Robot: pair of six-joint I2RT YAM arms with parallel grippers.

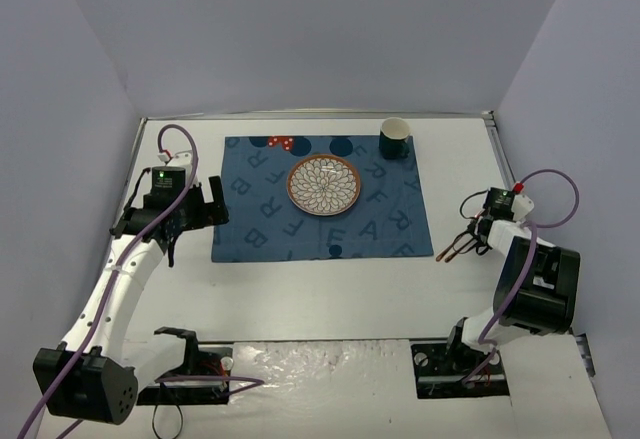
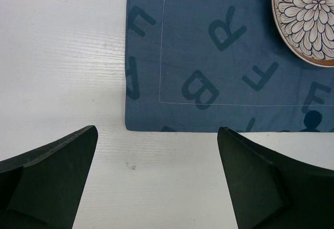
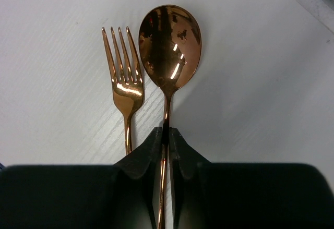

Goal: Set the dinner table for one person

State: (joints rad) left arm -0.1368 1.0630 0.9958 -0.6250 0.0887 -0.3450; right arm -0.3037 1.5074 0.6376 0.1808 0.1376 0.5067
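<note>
Right gripper point(image 3: 165, 133) of mine pinches the spoon point(image 3: 169, 44) by its handle, fork point(image 3: 124, 77) alongside, on the dinner table's point(image 1: 330, 289) right side. Both point left toward the placemat's point(image 1: 395, 224) nearby edge, which my open left gripper point(image 2: 156, 130) cannot reach.

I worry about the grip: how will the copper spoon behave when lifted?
The spoon looks polished and its handle thin, so it may slip or pivot in the right gripper. Its wide bowl end likely droops. The fork close beside may get nudged.
</note>
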